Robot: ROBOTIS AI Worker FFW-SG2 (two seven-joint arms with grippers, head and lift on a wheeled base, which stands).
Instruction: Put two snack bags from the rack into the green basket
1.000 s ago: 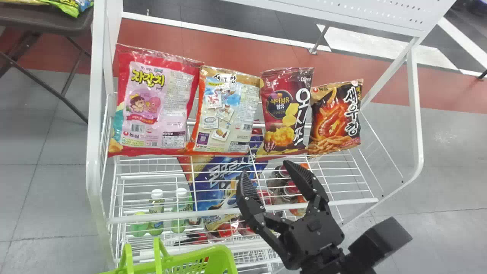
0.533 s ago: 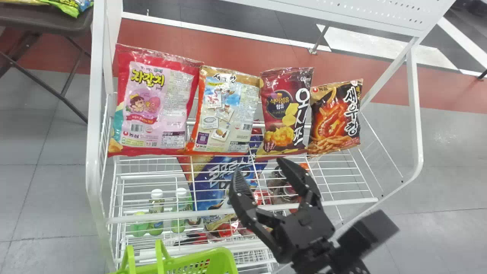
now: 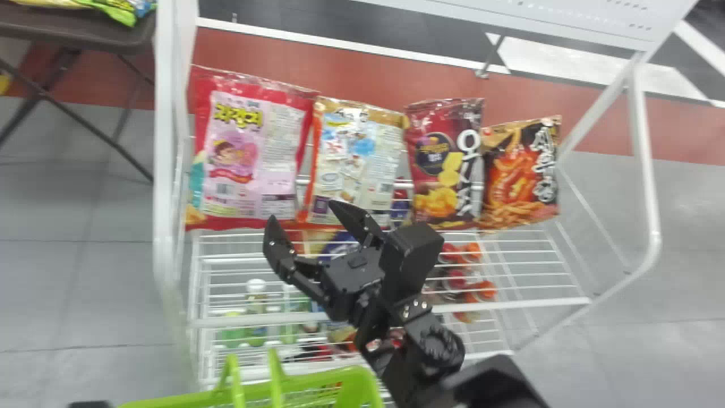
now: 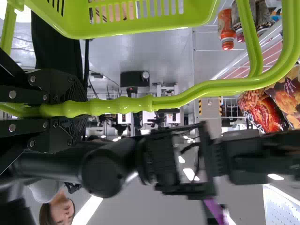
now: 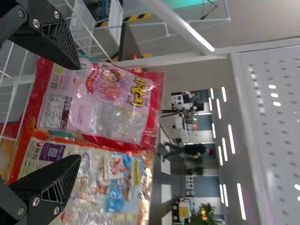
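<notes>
Right claw [image 3: 301, 209] — pink bag [image 3: 241, 147] stands upright.

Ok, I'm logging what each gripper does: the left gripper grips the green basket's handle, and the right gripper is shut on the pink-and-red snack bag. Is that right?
Not quite: the right gripper is open, its fingers apart and not closed on the pink-and-red snack bag, as the right wrist view shows. The left gripper does grip the green basket's handle.
</notes>
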